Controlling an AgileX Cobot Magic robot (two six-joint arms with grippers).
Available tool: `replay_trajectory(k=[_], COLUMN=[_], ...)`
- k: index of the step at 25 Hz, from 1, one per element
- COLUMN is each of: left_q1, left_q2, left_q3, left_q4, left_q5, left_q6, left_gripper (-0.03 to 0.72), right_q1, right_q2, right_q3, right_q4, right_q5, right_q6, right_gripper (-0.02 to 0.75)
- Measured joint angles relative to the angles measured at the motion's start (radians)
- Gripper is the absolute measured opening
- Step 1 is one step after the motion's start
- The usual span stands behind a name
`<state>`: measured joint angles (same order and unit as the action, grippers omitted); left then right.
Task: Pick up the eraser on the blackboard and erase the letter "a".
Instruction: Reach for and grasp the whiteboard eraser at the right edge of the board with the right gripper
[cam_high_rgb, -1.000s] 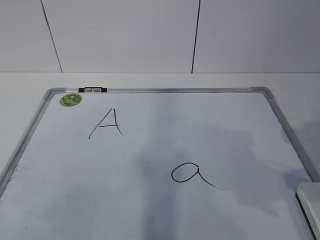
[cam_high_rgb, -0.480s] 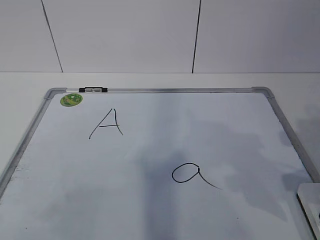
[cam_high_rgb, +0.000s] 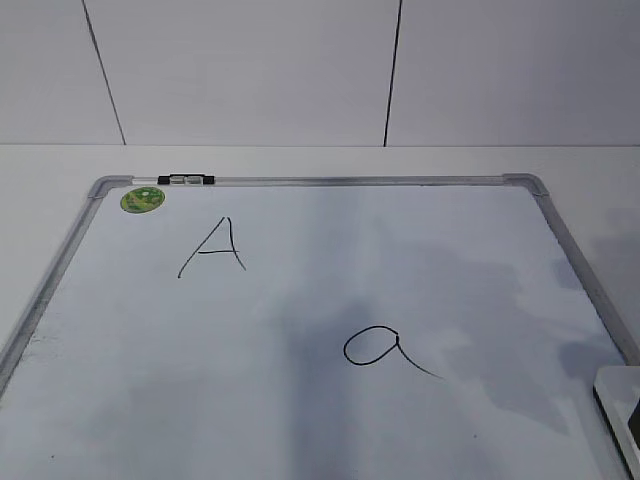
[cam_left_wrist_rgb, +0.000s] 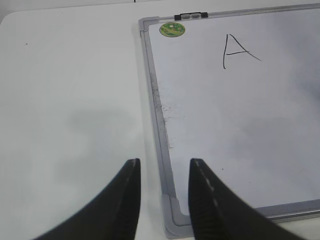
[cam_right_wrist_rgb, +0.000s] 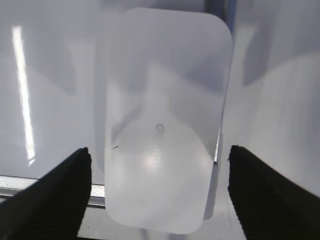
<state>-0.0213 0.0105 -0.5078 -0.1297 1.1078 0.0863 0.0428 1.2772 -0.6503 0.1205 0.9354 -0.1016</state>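
The blackboard (cam_high_rgb: 300, 420) is a white dry-erase board with a silver frame, lying flat. The letter "a" (cam_high_rgb: 372, 347) is drawn in black at its lower middle. The eraser (cam_right_wrist_rgb: 167, 120), a flat white block with rounded corners, fills the right wrist view; only its corner shows at the lower right edge of the exterior view (cam_high_rgb: 622, 400). My right gripper (cam_right_wrist_rgb: 159, 175) is open, one finger on each side of the eraser, apart from it. My left gripper (cam_left_wrist_rgb: 162, 175) is open and empty above the blackboard's near left corner (cam_left_wrist_rgb: 175, 220). Only a dark fingertip of my right gripper shows in the exterior view.
A capital "A" (cam_high_rgb: 213, 247) is drawn at the upper left of the board. A round green sticker (cam_high_rgb: 142, 199) and a small black-and-clear clip (cam_high_rgb: 186, 180) sit at the far left corner. White table (cam_left_wrist_rgb: 70, 100) lies left of the board.
The eraser's visible corner at the lower right has slipped slightly further out of the exterior view. Nothing else has moved.
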Motion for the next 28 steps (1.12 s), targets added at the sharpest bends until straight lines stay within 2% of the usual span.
replay_trajectory(k=[28], left_q1=[0.000], left_q2=[0.000], left_q3=[0.000], left_q4=[0.000], left_q5=[0.000], left_q6=[0.000], left_gripper=[0.245], right_q1=[0.000], right_q2=[0.048], right_q3=[0.000], right_q4=[0.018], right_q5=[-0.032], right_q6=[-0.007], right_gripper=[0.675])
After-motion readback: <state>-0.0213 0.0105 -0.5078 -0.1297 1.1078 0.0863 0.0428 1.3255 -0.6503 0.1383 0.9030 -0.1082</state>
